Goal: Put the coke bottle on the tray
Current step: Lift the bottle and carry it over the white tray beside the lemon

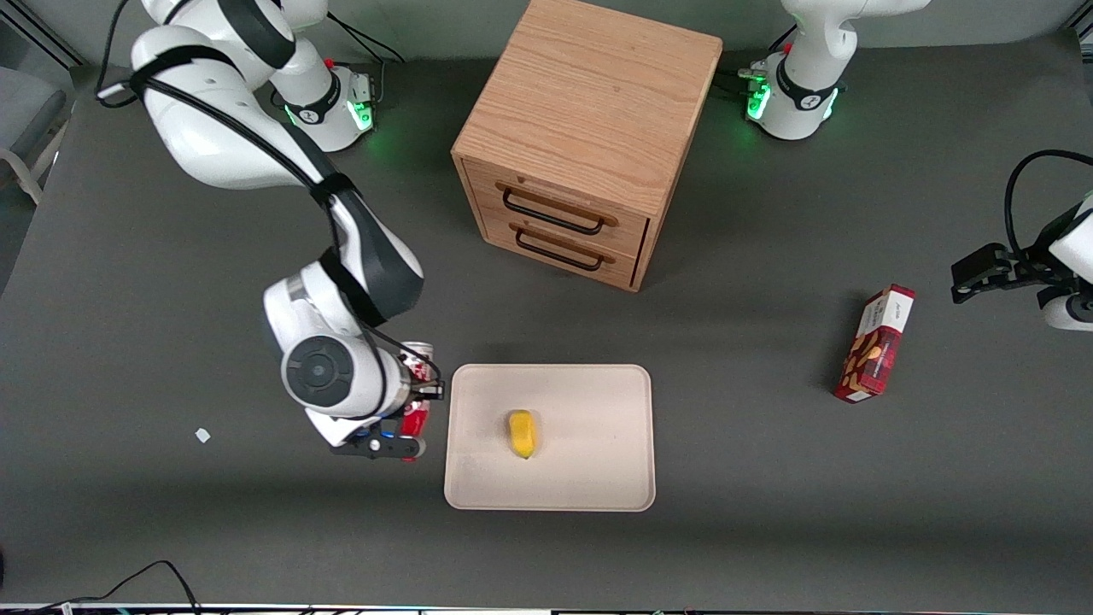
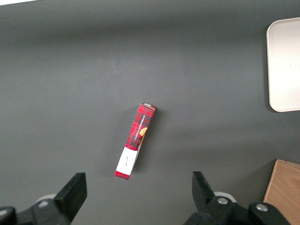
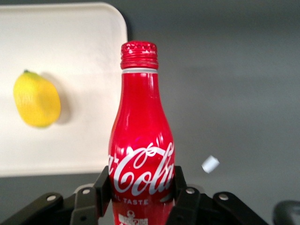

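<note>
My right gripper (image 1: 416, 390) is shut on the coke bottle (image 1: 415, 420), a small red bottle with white script and a red cap. It holds the bottle just beside the short edge of the cream tray (image 1: 598, 478) that faces the working arm's end of the table. In the right wrist view the fingers (image 3: 102, 185) press both sides of the bottle's (image 3: 140, 136) lower body, and its cap lies over the table next to the tray's rounded corner (image 3: 112, 18). My gripper hides part of the bottle in the front view.
A yellow lemon (image 1: 522, 433) lies on the tray, also in the right wrist view (image 3: 36, 98). A wooden two-drawer cabinet (image 1: 589, 128) stands farther from the front camera. A red snack box (image 1: 875, 354) lies toward the parked arm's end. A small white scrap (image 1: 202, 435) lies on the table.
</note>
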Tool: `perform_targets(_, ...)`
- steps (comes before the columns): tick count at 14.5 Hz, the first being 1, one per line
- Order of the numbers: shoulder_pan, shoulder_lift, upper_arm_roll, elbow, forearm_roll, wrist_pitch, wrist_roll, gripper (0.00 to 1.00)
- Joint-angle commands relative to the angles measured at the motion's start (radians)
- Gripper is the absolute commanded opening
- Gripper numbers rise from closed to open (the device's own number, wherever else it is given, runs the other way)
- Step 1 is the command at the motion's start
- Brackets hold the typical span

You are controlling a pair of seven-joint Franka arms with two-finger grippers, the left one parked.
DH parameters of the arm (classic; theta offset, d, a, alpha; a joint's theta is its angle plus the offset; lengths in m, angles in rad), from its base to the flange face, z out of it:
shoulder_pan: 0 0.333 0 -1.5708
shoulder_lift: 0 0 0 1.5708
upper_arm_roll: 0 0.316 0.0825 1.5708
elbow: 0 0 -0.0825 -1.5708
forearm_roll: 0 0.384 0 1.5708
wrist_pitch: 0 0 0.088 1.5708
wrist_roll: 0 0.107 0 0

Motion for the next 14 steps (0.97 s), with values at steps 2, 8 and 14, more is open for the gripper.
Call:
perform_targets(2, 0.072, 0.087, -0.053, 0.06, -0.019, 0.103, -0.01, 0.0)
perform_targets(8, 0.089, 0.147, -0.087, 0.06, -0.019, 0.22, 0.013, 0.0)
perform_targets(14, 0.129, 0.185, -0.138, 0.059, -0.019, 0.33, 0.048, 0.01)
